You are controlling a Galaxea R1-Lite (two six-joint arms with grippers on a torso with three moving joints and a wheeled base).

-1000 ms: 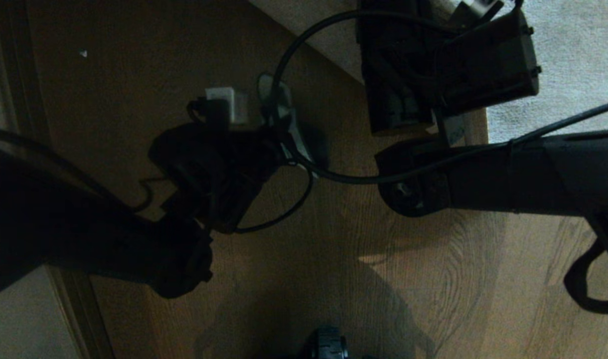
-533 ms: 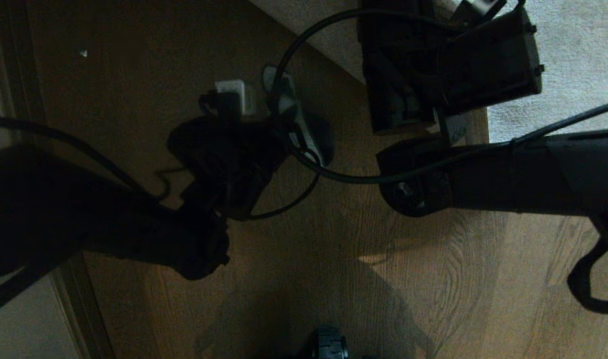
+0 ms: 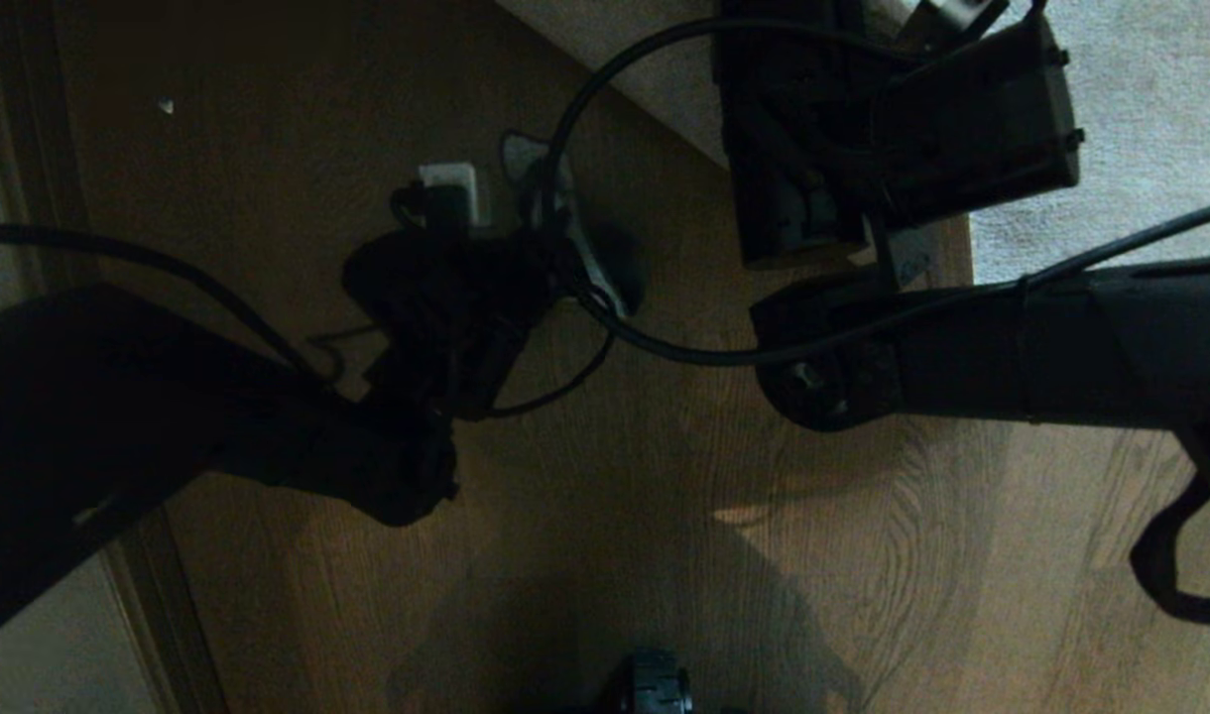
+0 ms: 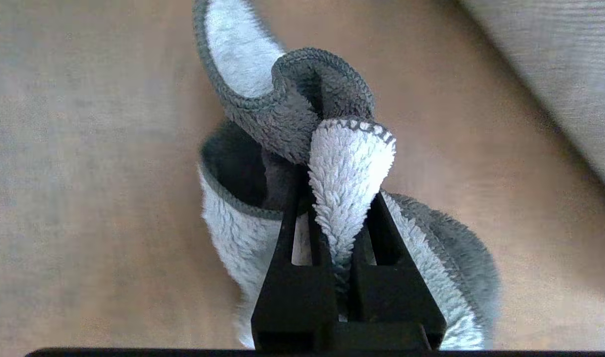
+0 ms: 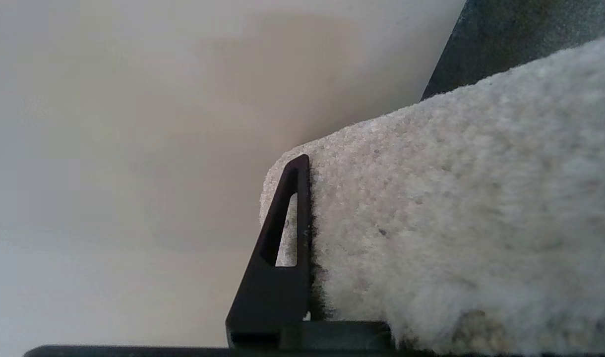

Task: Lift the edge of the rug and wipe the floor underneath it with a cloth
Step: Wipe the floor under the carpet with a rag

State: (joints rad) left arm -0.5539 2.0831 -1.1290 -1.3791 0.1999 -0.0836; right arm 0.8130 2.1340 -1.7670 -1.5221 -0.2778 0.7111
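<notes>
The cloth (image 4: 347,163), fluffy grey and white, is pinched between the fingers of my left gripper (image 4: 339,198), which is shut on it; it bunches against the brown wood floor (image 4: 84,173). In the head view the left gripper (image 3: 555,248) points down at the floor (image 3: 724,476) with the cloth (image 3: 593,276) under it, just short of the rug edge (image 3: 635,59). My right gripper (image 5: 327,198) is shut on the rug edge (image 5: 456,223). One black finger (image 5: 282,248) shows and the pile hides the other. The grey-beige rug (image 3: 1141,109) spreads at the far right.
A dark skirting strip (image 3: 30,149) runs along the left, with a paler surface (image 3: 50,645) beyond it. A black cable (image 3: 585,109) loops between the two wrists. Part of my base (image 3: 650,689) shows at the bottom edge.
My left arm has reached farther forward over the floor with the cloth, toward the rug. The right arm has kept still, holding the rug edge.
</notes>
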